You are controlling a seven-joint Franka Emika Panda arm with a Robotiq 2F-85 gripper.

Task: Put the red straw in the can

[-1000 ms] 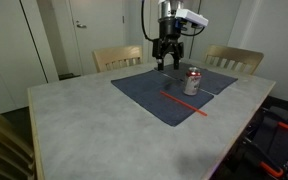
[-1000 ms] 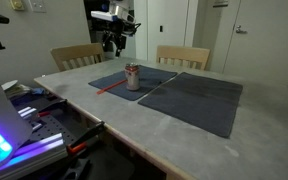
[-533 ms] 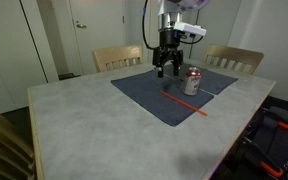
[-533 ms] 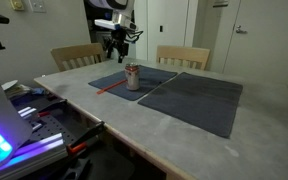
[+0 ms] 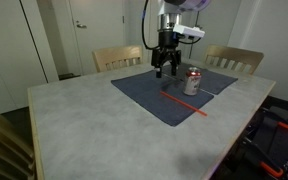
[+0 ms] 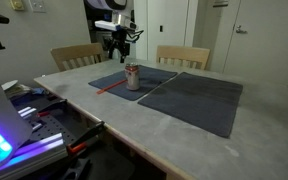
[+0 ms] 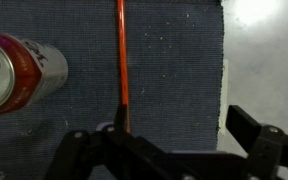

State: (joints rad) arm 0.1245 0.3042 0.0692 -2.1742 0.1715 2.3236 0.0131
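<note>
The red straw (image 5: 185, 104) lies flat on a dark blue mat (image 5: 144, 90), partly over its edge onto the table; it also shows in an exterior view (image 6: 109, 87) and in the wrist view (image 7: 122, 60). The can (image 5: 193, 82) stands upright beside it, silver with a red label, seen also in an exterior view (image 6: 132, 77) and at the wrist view's left edge (image 7: 19, 70). My gripper (image 5: 164, 70) hangs open and empty above the mat, behind the can (image 6: 114, 50). In the wrist view the open fingers (image 7: 179, 135) straddle the mat's edge, the straw by one finger.
Two dark mats (image 6: 194, 100) cover part of a pale stone-look table (image 5: 94, 130). Wooden chairs (image 5: 117, 58) (image 5: 234, 60) stand at the far side. Closed doors are behind. Equipment with cables sits off the table's edge (image 6: 24, 110).
The gripper has come down a little toward the mat over the last second. The straw and can have not moved.
</note>
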